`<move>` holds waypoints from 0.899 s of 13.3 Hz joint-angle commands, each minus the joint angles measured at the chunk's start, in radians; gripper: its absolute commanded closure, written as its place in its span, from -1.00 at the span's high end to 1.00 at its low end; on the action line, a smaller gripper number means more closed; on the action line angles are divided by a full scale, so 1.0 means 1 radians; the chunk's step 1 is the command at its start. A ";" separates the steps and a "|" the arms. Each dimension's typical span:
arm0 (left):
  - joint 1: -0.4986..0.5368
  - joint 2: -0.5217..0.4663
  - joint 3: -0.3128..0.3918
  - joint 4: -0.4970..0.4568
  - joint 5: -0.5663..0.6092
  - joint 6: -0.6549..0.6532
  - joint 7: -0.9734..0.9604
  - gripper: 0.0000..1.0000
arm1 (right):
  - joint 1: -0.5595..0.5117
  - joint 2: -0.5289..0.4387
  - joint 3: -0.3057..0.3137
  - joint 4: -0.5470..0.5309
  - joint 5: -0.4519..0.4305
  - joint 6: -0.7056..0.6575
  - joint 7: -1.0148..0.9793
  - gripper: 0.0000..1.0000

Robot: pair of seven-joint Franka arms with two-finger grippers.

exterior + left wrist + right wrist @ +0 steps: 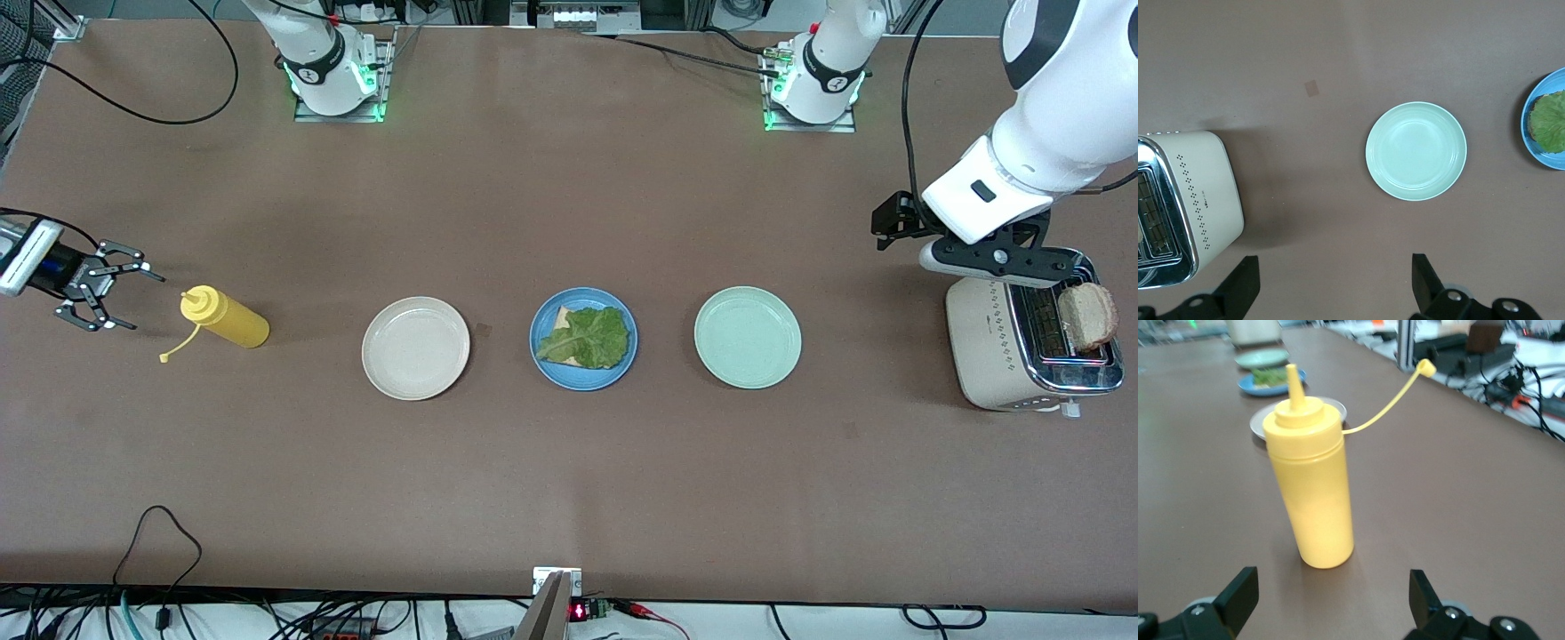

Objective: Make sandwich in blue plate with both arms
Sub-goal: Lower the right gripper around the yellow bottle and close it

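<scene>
Even, bright overhead light; soft shadows.
The toaster (1031,342) chrome shows glare; in the right wrist view, the distant plates beyond the mustard bottle (1310,487) blur.

Counted on the table: three plates, namely one beige plate (415,348), one blue plate (583,378) and one mint-green plate (748,337); one lettuce leaf (589,337); one yellow squeeze bottle (224,317); one toaster (991,356); two toast slices.

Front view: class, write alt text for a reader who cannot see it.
A blue plate holding toast under lettuce sits mid-table between a beige plate and a mint plate. The left pincer is over a toaster; the open right pincer faces a yellow bottle.
</scene>
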 commanded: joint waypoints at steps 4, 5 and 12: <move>0.002 -0.011 -0.004 0.008 -0.011 -0.019 -0.006 1.00 | -0.026 0.168 0.032 0.117 0.028 -0.215 -0.166 1.00; 0.002 -0.011 -0.004 0.008 -0.011 -0.019 -0.006 1.00 | -0.026 0.176 0.046 0.115 0.028 -0.218 -0.182 1.00; 0.002 -0.011 -0.004 0.008 -0.011 -0.019 -0.004 1.00 | 0.012 0.195 0.100 0.114 0.065 -0.217 -0.211 1.00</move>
